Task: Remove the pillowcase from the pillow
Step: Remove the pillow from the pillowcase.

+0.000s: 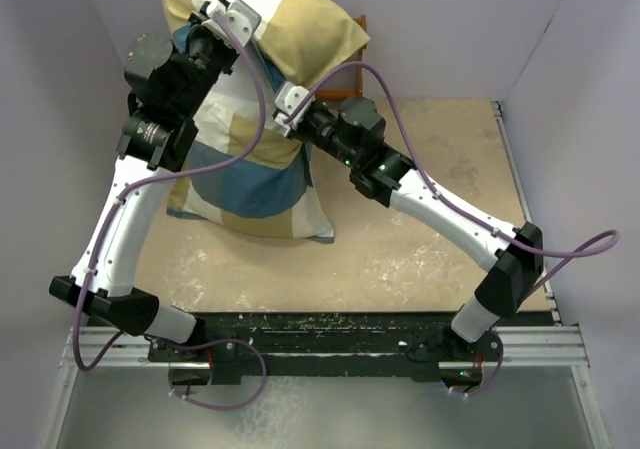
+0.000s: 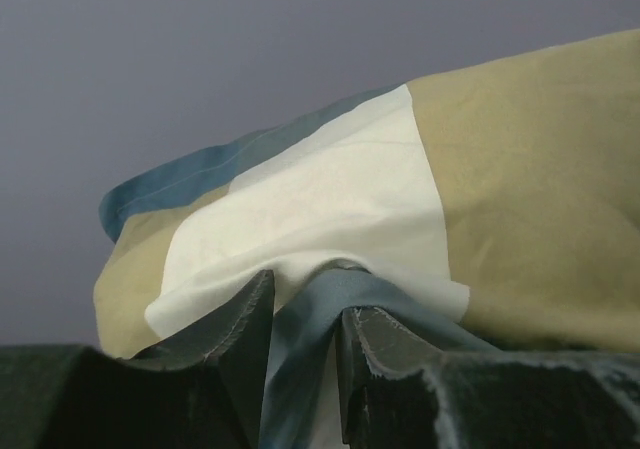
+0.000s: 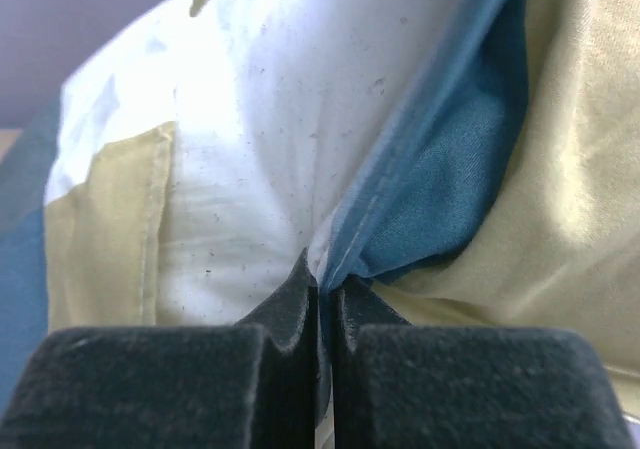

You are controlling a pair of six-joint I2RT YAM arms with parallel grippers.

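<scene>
The pillowcase (image 1: 250,169) stands upright on the rough tan bench (image 1: 430,219), a plump soft form in tan, cream and blue blocks. The left fingers (image 2: 240,339), dark and wedge-shaped, stand parted. A smooth blue fold lies between them and cream cloth puckers just above their tips, but whether they clamp the fold cannot be told. The right fingers (image 3: 290,309) are closed on the blue hem. Directly above their tips, that hem meets the white, dark-specked cloth (image 3: 260,119).
</scene>
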